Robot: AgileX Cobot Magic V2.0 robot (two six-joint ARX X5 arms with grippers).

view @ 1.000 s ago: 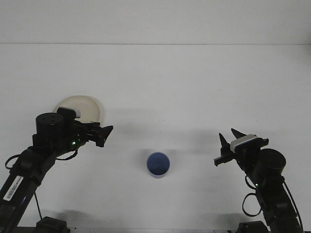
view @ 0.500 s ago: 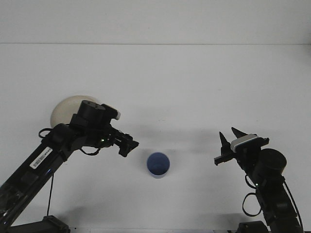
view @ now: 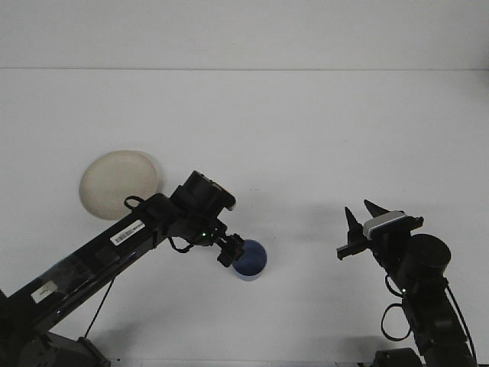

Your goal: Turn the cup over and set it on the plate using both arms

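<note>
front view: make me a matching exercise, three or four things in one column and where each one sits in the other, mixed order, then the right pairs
Things:
1. round cream plate
2. small blue cup
3. left tool
4. right tool

Places:
A. at the blue cup's left rim
B. far right, raised off the table, away from the cup
C. left side of the white table, far from the right tool
D. near the table's middle, low in the picture

Pairs: 1-C, 2-D, 3-A, 4-B

Black arms, white labels, green LEDs
</note>
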